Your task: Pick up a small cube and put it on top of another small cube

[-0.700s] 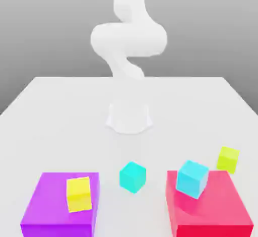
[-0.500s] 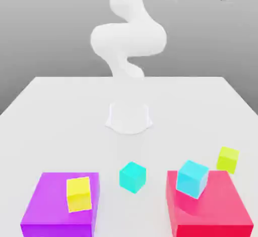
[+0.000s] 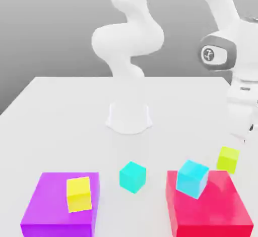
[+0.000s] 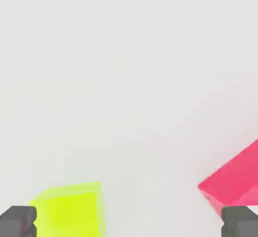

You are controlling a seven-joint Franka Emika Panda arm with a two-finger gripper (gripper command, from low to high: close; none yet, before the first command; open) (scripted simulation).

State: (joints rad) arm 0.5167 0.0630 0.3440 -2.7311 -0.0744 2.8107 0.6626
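The small lime cube [image 3: 228,159] sits on the white table at the exterior view's right, just behind the red block [image 3: 209,208]. My arm's hand [image 3: 243,107] hangs above it and slightly behind. In the hand view my gripper [image 4: 129,223] is open, its dark fingertips [image 4: 17,222] wide apart and holding nothing. There the lime cube [image 4: 70,211] lies below, close to one fingertip, off the middle of the gap. Other small cubes: a cyan one [image 3: 192,178] tilted on the red block, a cyan one [image 3: 132,176] on the table, a yellow one [image 3: 78,194] on the purple block [image 3: 58,208].
The arm's white base [image 3: 129,117] stands mid-table. A corner of the red block [image 4: 234,183] shows near the other fingertip in the hand view. Bare white table [image 3: 60,125] stretches behind and to the left of the blocks.
The arm has swung down from the top of the exterior view to the right side, bringing the hand over the lime cube. No cube or block has moved.
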